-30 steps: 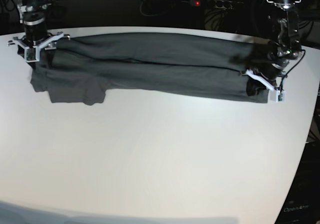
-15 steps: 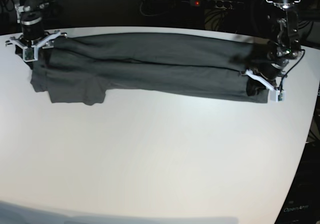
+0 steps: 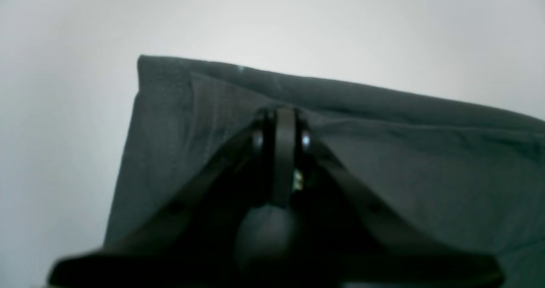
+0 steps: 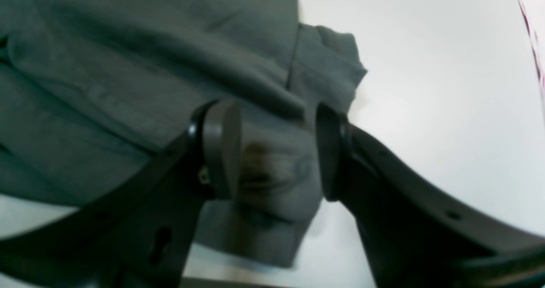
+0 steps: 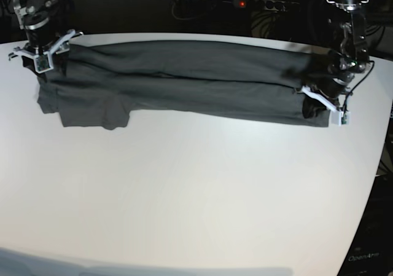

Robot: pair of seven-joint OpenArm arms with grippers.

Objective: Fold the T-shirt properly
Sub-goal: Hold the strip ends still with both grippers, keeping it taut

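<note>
T-shirt [image 5: 184, 82] – folded lengthwise on table [image 5: 196, 190] | left hand [image 5: 322, 107] – pinching its end | right hand [image 5: 42, 53] – gaping, above cloth

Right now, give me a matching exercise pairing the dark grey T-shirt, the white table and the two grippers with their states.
Column one:
1. dark grey thin-fabric T-shirt
2. left gripper
3. right gripper
4. white table

Column two:
A. jaws apart above the cloth
B. folded into a long band
C. shut on the cloth's end
D. bare across the near half

Pairs: 1-B, 2-C, 3-A, 4-D
</note>
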